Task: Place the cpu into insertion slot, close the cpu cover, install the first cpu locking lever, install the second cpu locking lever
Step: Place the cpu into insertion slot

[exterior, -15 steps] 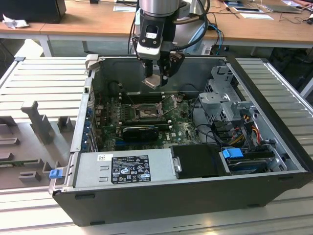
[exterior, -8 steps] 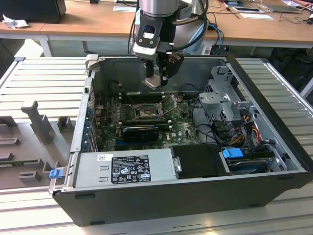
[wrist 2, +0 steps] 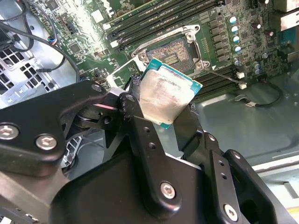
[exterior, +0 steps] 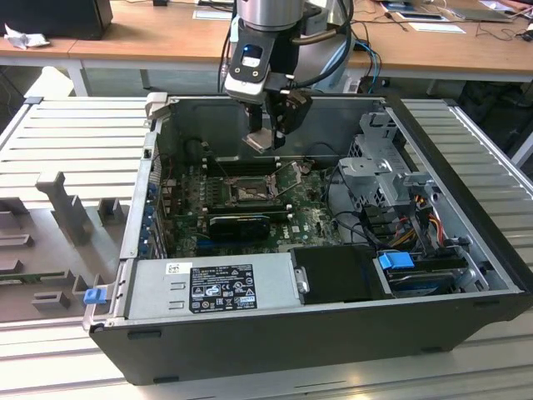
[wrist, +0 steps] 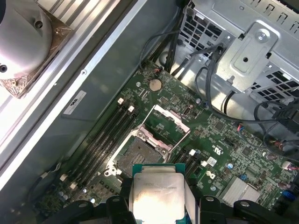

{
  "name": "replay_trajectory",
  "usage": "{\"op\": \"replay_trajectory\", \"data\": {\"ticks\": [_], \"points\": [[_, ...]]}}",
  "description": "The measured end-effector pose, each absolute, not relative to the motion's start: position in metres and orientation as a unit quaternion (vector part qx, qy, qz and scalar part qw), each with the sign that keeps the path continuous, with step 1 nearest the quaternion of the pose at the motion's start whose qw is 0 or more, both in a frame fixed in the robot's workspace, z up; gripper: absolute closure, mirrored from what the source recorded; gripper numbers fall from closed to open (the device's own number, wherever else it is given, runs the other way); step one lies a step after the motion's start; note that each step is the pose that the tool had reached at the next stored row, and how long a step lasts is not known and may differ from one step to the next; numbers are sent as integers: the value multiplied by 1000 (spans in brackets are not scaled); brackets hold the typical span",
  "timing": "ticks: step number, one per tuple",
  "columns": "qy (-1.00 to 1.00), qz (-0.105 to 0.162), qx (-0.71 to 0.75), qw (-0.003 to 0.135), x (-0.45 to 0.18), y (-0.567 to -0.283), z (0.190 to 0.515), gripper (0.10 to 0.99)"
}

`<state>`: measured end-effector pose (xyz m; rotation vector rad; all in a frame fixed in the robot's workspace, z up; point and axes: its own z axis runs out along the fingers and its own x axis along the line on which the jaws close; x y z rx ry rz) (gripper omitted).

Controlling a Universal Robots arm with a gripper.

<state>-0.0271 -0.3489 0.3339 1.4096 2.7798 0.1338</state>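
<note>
Above the motherboard (exterior: 312, 208): gripper (exterior: 265, 140) clamped on the cpu (wrist 2: 170, 95), which hangs in the air.
insertion slot (wrist: 135, 151): bare, at six o'clock from the cpu in the exterior view.
cpu cover (wrist: 169, 122): swung open beside the slot.

Cpu (exterior: 259, 141) sits in gripper (exterior: 266, 137), above motherboard (exterior: 312, 212) inside case (exterior: 333, 342), apart from insertion slot (exterior: 248, 193) below. Memory slots (wrist: 110, 135) lie just beside slot. Drive cage (exterior: 383, 171) stands at the exterior view's right.
</note>
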Motion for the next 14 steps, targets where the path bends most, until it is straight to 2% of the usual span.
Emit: {"op": "replay_trajectory", "data": {"ticks": [14], "points": [[890,43,455,11,-27,-349,330,557]]}}
